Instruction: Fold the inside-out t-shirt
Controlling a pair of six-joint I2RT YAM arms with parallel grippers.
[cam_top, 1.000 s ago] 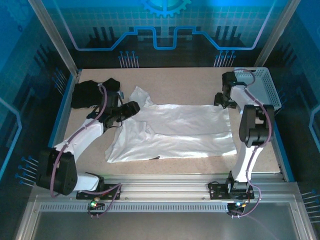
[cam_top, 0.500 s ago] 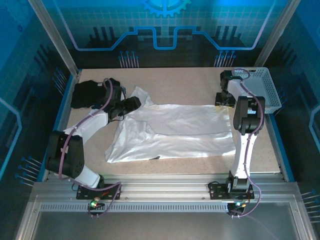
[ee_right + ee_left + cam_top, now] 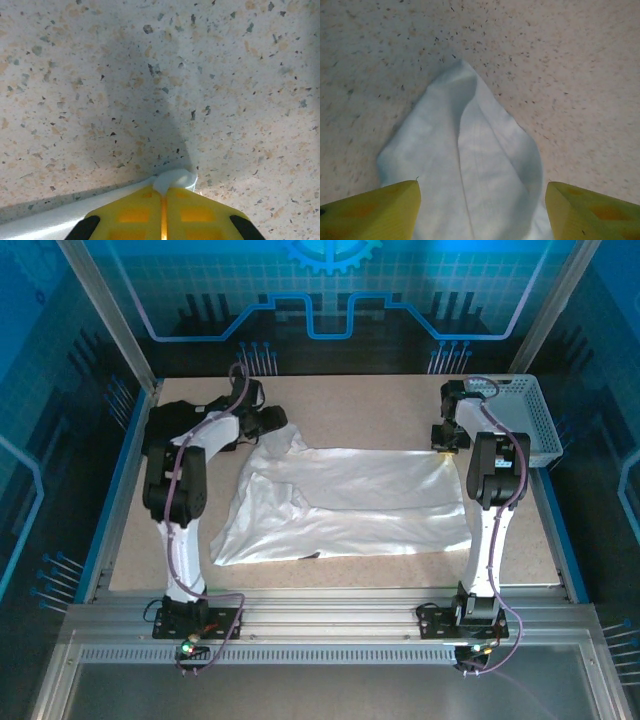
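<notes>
Since a second ago the left arm has swung from the bench's left middle up toward its far left corner. The right gripper's jaws have closed, and the shirt lies much as it did.

From the top camera, the white, thin-fabric inside-out t-shirt (image 3: 350, 505) lies spread across the middle of the speckled beige bench (image 3: 380, 400). Its long side runs left to right, and a small dark mark (image 3: 312, 555) sits at its near hem. The left gripper (image 3: 272, 421) hangs over the sleeve tip that points toward the far left corner, just beside the crumpled black t-shirt (image 3: 170, 430). The right gripper (image 3: 443, 443) sits at the shirt's far right corner, near the white perforated plastic basket (image 3: 525, 420) at the far right edge.

From the left wrist, the two yellow fingers (image 3: 375, 210) stand well apart and hold nothing. The pointed white sleeve tip lies on the bench between and beyond them.

From the right wrist, the yellow fingers (image 3: 130, 215) are pressed together, with a small fold of the shirt's white edge pinched at their tips. The hem trails off to the lower left over the bench.
</notes>
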